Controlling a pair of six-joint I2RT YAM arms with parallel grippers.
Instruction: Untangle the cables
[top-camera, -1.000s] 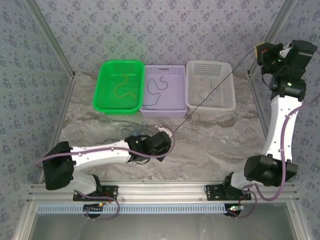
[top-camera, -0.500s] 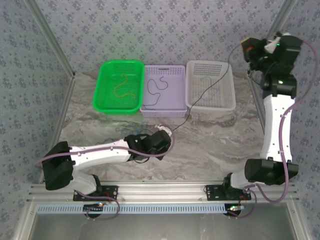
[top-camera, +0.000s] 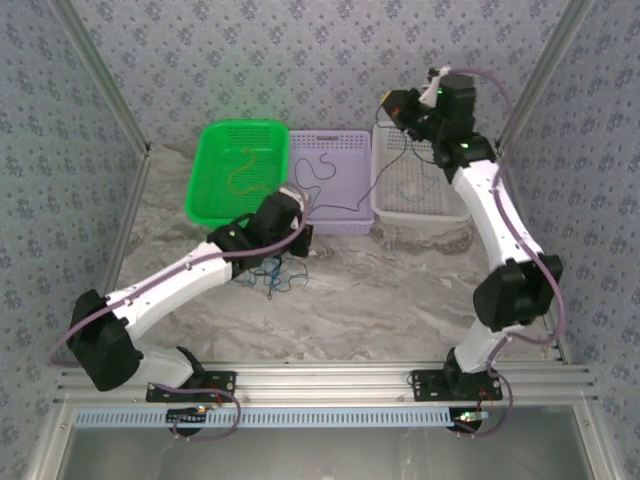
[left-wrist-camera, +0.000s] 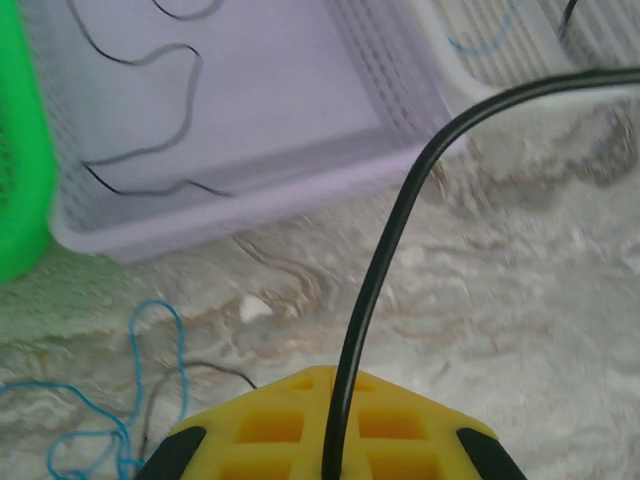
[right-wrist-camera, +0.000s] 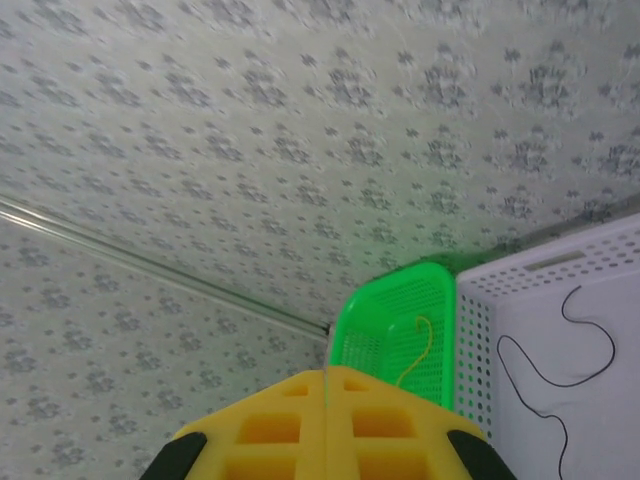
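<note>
Sorting is partly done: yellow-olive cable (top-camera: 243, 172) is lying in green basket (top-camera: 240, 124), black wire (top-camera: 312, 172) in purple basket (top-camera: 330, 135) | left gripper (top-camera: 293, 203) and right gripper (top-camera: 395, 105) are both clamping tight on one black cable (top-camera: 345, 203), hanging between them | blue-black tangle (top-camera: 275, 272) is lying on table (top-camera: 400, 290), waiting to be separated

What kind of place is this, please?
Probably a robot test cell: left arm and right arm bolted to an aluminium rail, patterned panels enclosing a marble-look table, and a green basket, purple basket and white basket in a row.
</note>
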